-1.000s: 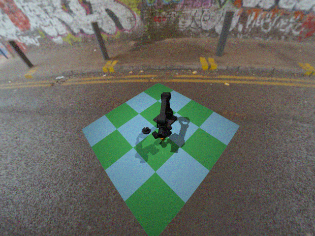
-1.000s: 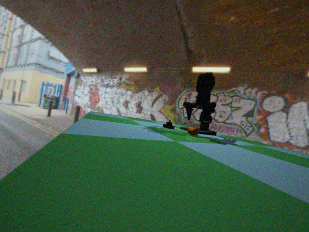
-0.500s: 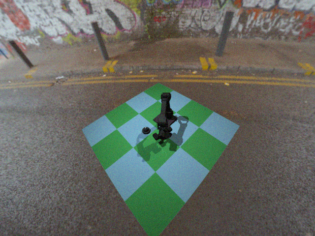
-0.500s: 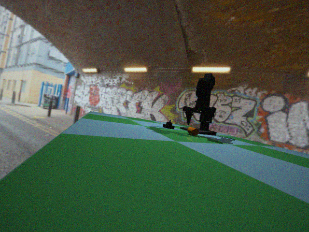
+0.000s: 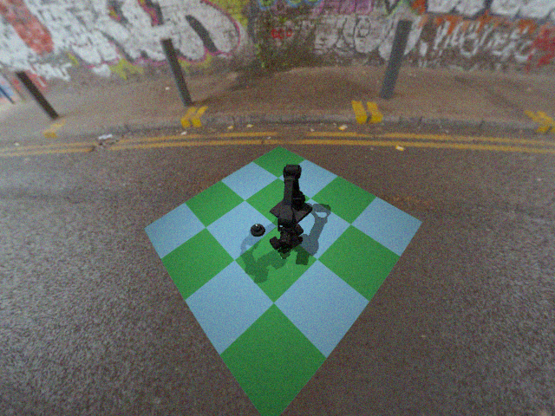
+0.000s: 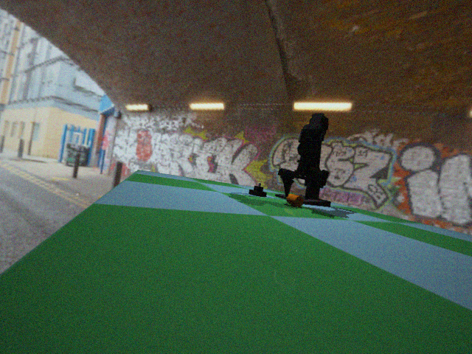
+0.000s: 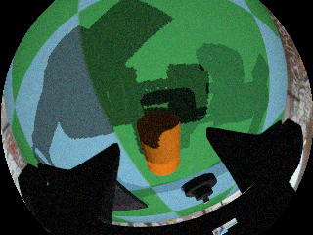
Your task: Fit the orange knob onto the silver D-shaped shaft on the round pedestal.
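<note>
Graffiti covers the tunnel wall point(image 6: 213, 155) behind my green and blue checkered mat point(image 5: 323, 308). My arm point(image 5: 292, 188) is folded low, and my gripper point(image 7: 164, 140) points down with its fingers spread wide, holding nothing. Between them in the wrist view, the orange knob point(image 7: 163, 147) lies on its side on a green square, partly in shadow. Near it, apart from it, sits the dark round pedestal point(image 7: 200, 187) with its shaft, on a blue square.
</note>
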Controlling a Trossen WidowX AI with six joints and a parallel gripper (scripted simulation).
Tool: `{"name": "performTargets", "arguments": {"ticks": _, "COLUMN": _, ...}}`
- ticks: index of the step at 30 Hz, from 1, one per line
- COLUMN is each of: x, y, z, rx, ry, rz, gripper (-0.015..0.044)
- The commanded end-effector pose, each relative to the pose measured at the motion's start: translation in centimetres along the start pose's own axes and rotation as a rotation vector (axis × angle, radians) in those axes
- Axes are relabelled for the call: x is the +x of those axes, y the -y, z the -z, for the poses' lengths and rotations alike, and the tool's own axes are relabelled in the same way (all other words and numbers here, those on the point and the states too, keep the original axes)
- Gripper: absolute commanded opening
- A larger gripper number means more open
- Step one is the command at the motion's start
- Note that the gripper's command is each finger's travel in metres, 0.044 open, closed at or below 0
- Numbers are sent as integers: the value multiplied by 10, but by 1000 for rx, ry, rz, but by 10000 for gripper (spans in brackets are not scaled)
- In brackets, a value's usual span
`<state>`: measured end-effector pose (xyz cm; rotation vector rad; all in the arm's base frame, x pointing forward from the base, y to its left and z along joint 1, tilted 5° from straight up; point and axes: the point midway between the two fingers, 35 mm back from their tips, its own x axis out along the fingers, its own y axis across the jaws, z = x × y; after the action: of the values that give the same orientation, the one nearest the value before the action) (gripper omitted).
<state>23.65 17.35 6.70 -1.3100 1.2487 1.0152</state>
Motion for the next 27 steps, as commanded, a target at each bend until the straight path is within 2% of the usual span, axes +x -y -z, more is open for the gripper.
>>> {"name": "performTargets", "arguments": {"ticks": 1, "x": 10, "y": -2, "z": 1, "rx": -7, "ry": -15, "rz": -8, "gripper": 440}}
{"name": "performTargets", "arguments": {"ticks": 8, "x": 19, "y": -3, "z": 0, "rx": -8, "ry": -15, "rz": -9, "gripper": 440}}
{"name": "performTargets", "arguments": {"ticks": 16, "x": 19, "y": -3, "z": 0, "rx": -8, "ry": -15, "rz": -9, "gripper": 240}}
{"name": "performTargets", "arguments": {"ticks": 23, "x": 19, "y": -3, "z": 0, "rx": -8, "ry": -15, "rz": -9, "gripper": 240}}
{"name": "performTargets", "arguments": {"ticks": 27, "x": 19, "y": -3, "z": 0, "rx": -8, "ry": -15, "rz": -9, "gripper": 213}}
